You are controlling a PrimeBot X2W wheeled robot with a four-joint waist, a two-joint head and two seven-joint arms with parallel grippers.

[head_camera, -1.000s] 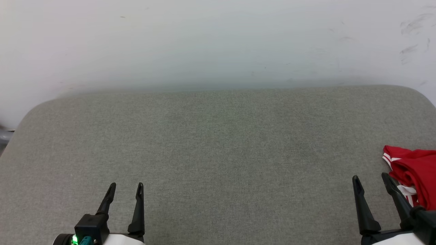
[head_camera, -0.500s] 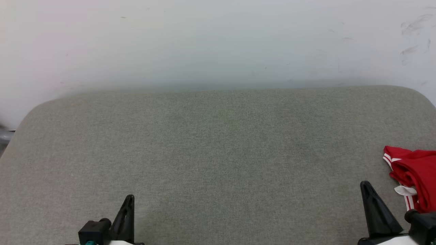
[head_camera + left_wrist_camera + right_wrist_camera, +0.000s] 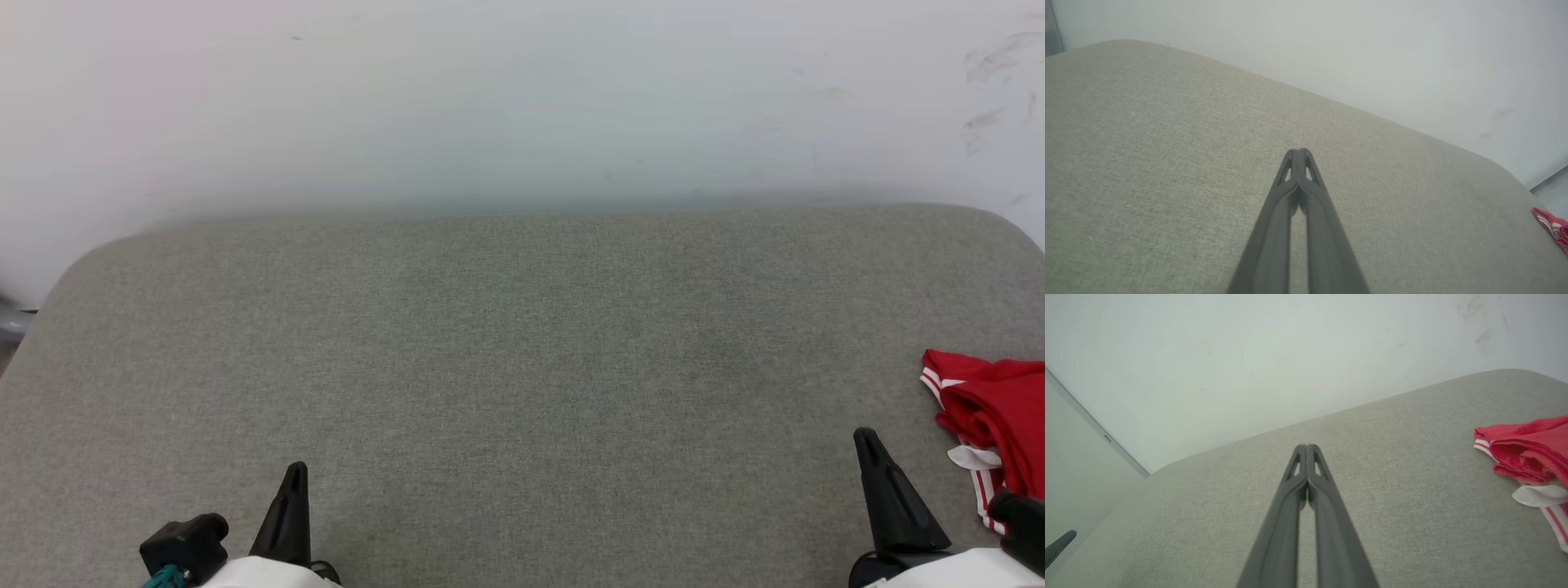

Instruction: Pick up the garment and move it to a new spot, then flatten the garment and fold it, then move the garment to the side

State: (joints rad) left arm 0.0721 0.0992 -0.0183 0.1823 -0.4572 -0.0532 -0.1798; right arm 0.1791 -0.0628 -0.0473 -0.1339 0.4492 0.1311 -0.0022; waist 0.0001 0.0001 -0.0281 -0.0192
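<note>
**A:** Where is the garment (image 3: 992,400) found in the head view?

**B:** It is seen bunched at the right edge of the frame, below mid-height, lying on the grey fabric-covered counter (image 3: 522,367). Red cloth and striped trim can be made out, and part of it is cut off by the frame edge.

**A:** What is added by the right wrist view?

**B:** There the garment (image 3: 1527,453) is shown larger, again at the right edge. Rolled red folds are seen, with a white flap beneath them and a red-and-white band running toward the lower right.

**A:** And by the left wrist view?

**B:** A small red-and-white corner (image 3: 1553,224) is caught at the far right edge, well apart from the fingers.

**A:** How are the grippers seen?

**B:** In the head view the left gripper (image 3: 294,474) is seen at the lower left as a single dark wedge. The right gripper (image 3: 864,437) is seen likewise at the lower right, near the garment but apart from it. In the wrist views both pairs of fingers are shown pressed together at the tips, with nothing held between them. The tips are held above the counter.

**A:** Is anything else noted?

**B:** Scuff marks (image 3: 992,61) are seen on the pale wall (image 3: 522,98) at the upper right of the head view. In the right wrist view a slim dark tip (image 3: 1059,545) is caught at the lower left edge, and what it belongs to cannot be told.
</note>
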